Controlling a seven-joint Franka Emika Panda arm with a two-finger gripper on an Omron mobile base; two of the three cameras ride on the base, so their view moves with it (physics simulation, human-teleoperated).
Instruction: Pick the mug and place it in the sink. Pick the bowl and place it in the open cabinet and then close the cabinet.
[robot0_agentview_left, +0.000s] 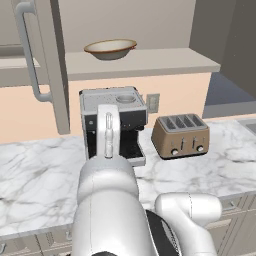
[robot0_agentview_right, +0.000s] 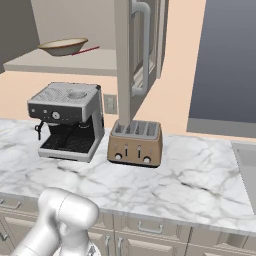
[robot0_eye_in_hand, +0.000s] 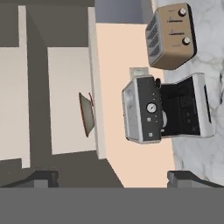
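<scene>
With the bowl (robot0_agentview_left: 110, 49) already set on the shelf of the open cabinet (robot0_agentview_left: 150, 62) and the gripper (robot0_eye_in_hand: 113, 177) spread empty, closing the door (robot0_agentview_left: 52, 65) is judged next.

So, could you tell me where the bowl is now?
The bowl sits on the open cabinet's shelf, above the coffee machine, upper left in the right base view.

Glossy white arm (robot0_agentview_left: 115, 200); dark joints
</scene>
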